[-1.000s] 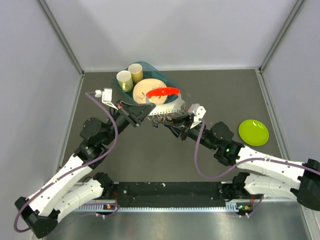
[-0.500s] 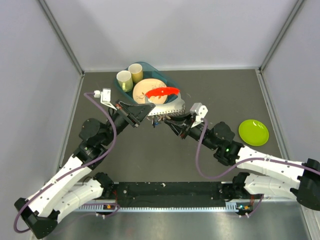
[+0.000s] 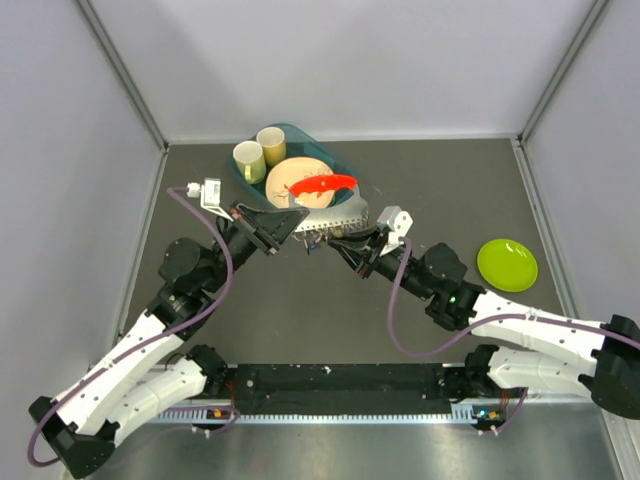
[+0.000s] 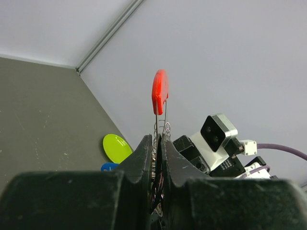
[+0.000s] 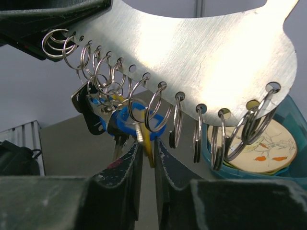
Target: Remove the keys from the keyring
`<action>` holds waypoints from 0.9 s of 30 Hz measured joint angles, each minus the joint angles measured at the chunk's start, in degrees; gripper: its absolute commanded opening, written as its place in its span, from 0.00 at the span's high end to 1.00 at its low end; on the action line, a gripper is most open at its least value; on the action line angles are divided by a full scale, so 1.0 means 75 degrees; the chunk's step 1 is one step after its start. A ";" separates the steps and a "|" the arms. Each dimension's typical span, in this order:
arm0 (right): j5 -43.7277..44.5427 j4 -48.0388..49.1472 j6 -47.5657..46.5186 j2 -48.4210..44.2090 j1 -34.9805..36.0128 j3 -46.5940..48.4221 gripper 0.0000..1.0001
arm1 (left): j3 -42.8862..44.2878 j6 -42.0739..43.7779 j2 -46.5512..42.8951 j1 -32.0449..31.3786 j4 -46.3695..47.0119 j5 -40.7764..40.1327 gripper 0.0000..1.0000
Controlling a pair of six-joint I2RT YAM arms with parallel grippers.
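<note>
Left jaws: together, clamped on a corner of a thin metal sheet (image 5: 206, 52), which hangs above the counter (image 3: 300, 320) just short of the bin, toward 12 o'clock from centre. The red clip (image 4: 159, 91) stands at the sheet's top edge. The lower edge has a row of holes, each with a wire ring, and most rings are bare. The keys (image 5: 127, 119) bunch on the keyring (image 5: 152, 130) toward the 9 o'clock end; their heads are blue, one yellow.

Right jaws: all but together, pinching the yellow key (image 5: 146, 141) from 4 o'clock, under the bunch.

Step in hand, as a judgement: get that one key round its ring and off. None looks freed yet.
- The left arm should hold the sheet steady as the anchor.
- The right grip wants the key's head, not the blade tip, so it can steer.
- The key's hole should be fed along the ring's coil to the split. A straight pull would only drag the sheet.
- Neighbouring rings crowd close and could snag, and blue keys may ride along.

Containers:
- Teal bin (image 3: 318, 143) at 12 o'clock holds two cups (image 3: 249, 158) at its 10 o'clock end and a patterned dish (image 3: 290, 180).
- Green plate (image 3: 507, 265) at 3 o'clock lies bare.
</note>
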 measured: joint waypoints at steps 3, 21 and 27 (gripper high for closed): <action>-0.0058 0.0017 0.0009 0.0000 0.0000 0.0000 0.75 | -0.0006 -0.0003 -0.0003 0.0000 0.0000 -0.0017 1.00; -0.0254 -0.0219 -0.0020 -0.0047 0.0006 0.0117 1.00 | -0.0064 0.0087 -0.0114 0.0000 -0.0143 -0.0236 1.00; 0.0111 -0.2328 -0.0157 -0.0393 0.0006 0.0766 1.00 | -0.0073 0.0469 -0.0242 0.0000 -0.0953 -0.1029 1.00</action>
